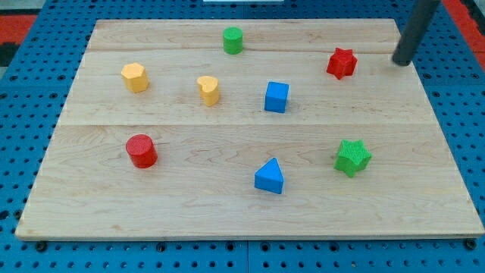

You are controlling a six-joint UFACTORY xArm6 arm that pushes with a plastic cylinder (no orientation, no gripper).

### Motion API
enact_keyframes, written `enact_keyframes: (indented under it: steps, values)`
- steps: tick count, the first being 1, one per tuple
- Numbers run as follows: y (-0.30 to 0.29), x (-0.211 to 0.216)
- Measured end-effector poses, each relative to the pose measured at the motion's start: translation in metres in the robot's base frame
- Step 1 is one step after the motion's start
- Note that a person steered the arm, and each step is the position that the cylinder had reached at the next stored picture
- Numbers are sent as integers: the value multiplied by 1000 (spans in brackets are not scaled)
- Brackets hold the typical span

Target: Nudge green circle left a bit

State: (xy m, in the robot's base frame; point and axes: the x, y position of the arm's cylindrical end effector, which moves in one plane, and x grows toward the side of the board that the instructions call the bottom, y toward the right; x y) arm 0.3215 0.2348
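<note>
The green circle (pixel 233 39) is a short green cylinder standing near the board's top edge, a little left of centre. My tip (pixel 401 62) is the lower end of the dark rod at the view's upper right. It is moving just over the board far to the right of the green circle, and a short way right of the red star (pixel 342 63). Nothing touches the green circle.
A wooden board (pixel 91 205) carries a yellow hexagon (pixel 134 76), a yellow heart (pixel 208 89), a blue cube (pixel 276 97), a red cylinder (pixel 142 150), a blue triangle (pixel 270 176) and a green star (pixel 352 157). Blue pegboard surrounds the board.
</note>
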Motion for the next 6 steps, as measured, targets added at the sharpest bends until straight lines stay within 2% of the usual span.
enact_keyframes:
  steps: [1,2,3,4,6]
  values:
    - [-96,-17]
    - [-163,-16]
    - [-159,-34]
    - [-128,-67]
    - [-140,-111]
